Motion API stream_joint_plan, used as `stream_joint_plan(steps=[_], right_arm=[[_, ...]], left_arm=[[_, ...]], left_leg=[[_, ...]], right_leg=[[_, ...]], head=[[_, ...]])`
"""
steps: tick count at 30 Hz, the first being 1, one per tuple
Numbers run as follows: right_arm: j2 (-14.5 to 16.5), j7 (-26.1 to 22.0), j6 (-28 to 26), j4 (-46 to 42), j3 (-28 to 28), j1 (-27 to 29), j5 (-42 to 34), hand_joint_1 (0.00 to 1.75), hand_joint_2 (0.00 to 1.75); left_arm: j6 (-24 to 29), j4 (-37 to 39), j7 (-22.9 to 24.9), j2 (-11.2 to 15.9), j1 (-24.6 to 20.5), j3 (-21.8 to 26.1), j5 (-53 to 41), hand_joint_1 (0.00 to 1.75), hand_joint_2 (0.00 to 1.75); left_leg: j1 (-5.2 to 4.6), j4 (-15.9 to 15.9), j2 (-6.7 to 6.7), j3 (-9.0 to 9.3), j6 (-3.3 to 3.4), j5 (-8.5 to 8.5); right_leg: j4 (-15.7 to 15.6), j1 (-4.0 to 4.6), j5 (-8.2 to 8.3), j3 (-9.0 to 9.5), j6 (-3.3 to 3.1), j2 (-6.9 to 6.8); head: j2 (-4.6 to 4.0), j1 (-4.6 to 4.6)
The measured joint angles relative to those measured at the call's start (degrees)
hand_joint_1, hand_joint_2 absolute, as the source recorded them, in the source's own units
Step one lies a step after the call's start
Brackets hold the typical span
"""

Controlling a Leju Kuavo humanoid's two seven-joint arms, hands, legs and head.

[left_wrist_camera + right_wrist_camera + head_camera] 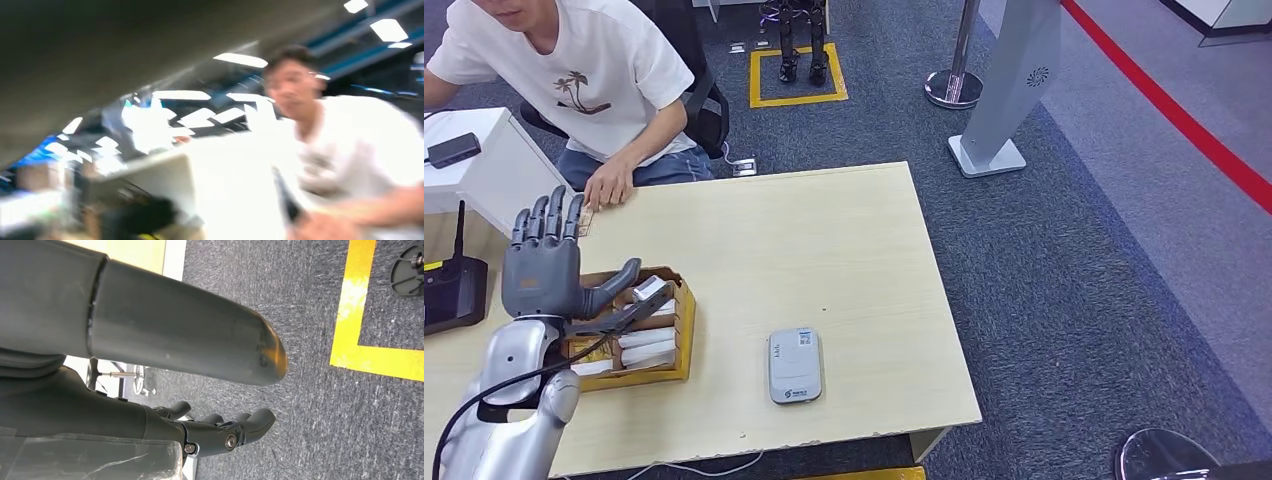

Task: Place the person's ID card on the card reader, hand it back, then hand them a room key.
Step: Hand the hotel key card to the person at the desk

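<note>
Card reader [795, 365] near the table's [824, 240] front edge; both hands [544, 265] [220, 432] spread, holding nothing.

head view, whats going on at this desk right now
A humanoid robot stands at a wooden desk across from a seated person. Its left hand is raised, fingers spread, holding nothing, above a yellow box of white cards. The person's hand rests on the far edge of the desk, near the robot's fingertips. A grey card reader lies bare near the front edge. The right hand hangs beside the robot over the carpet, holding nothing.
</note>
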Motion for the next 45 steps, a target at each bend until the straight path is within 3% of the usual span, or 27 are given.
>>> stream_joint_plan(steps=[4, 11, 17, 29, 38, 45], right_arm=[[0.0, 0.1, -0.1, 0.1, 0.0, 0.1, -0.7, 0.0, 1.75], [0.0, 0.2, -0.2, 0.4, 0.0, 0.1, -2.0, 0.0, 1.75], [0.1, -0.3, -0.7, 0.5, 0.0, 0.3, -3.9, 0.0, 1.75], [0.6, -0.7, -1.2, 1.0, 0.0, 0.5, -6.3, 0.0, 1.75], [1.2, -0.8, -2.0, 1.3, 0.0, 0.6, -8.0, 0.0, 1.75], [1.4, -0.7, -2.1, 1.4, 0.0, 0.6, -8.6, 0.0, 1.75]], left_arm=[[-3.2, -2.3, -3.2, -2.8, 1.5, 1.9, 4.4, 0.0, 1.75], [-4.5, -7.0, -6.1, -4.1, 5.4, 2.2, 11.0, 0.0, 1.75], [-4.4, -14.8, -8.9, -5.2, 12.8, 2.2, 21.2, 0.0, 1.75], [-4.1, -22.2, -10.2, -5.9, 25.6, 2.2, 27.4, 0.0, 1.75], [-2.0, -26.6, -8.4, -6.6, 34.1, 2.3, 21.9, 0.0, 1.75], [-1.6, -27.3, -4.7, -4.1, 37.0, 2.1, 15.0, 0.0, 1.75]], left_leg=[[0.0, 0.0, 0.06, 0.0, 0.0, -0.01], [0.02, 0.0, 0.03, 0.0, 0.0, -0.01], [0.01, 0.0, 0.04, -0.01, -0.01, -0.03], [0.01, 0.0, 0.02, -0.03, -0.01, -0.04], [0.02, 0.0, 0.0, -0.04, 0.0, -0.05], [0.03, 0.0, -0.01, -0.03, 0.0, -0.04]], right_leg=[[0.0, 0.0, 0.03, -0.02, 0.04, 0.05], [0.0, 0.0, 0.02, -0.03, 0.03, 0.04], [0.0, 0.0, -0.01, -0.04, 0.03, 0.05], [0.0, 0.0, -0.02, -0.03, 0.04, 0.03], [0.0, 0.0, -0.03, -0.04, 0.04, 0.0], [0.0, 0.01, -0.03, -0.03, 0.03, -0.03]], head=[[0.0, 0.0], [0.0, -0.01], [0.0, 0.0], [0.0, 0.0], [0.0, -0.01], [0.0, -0.01]])
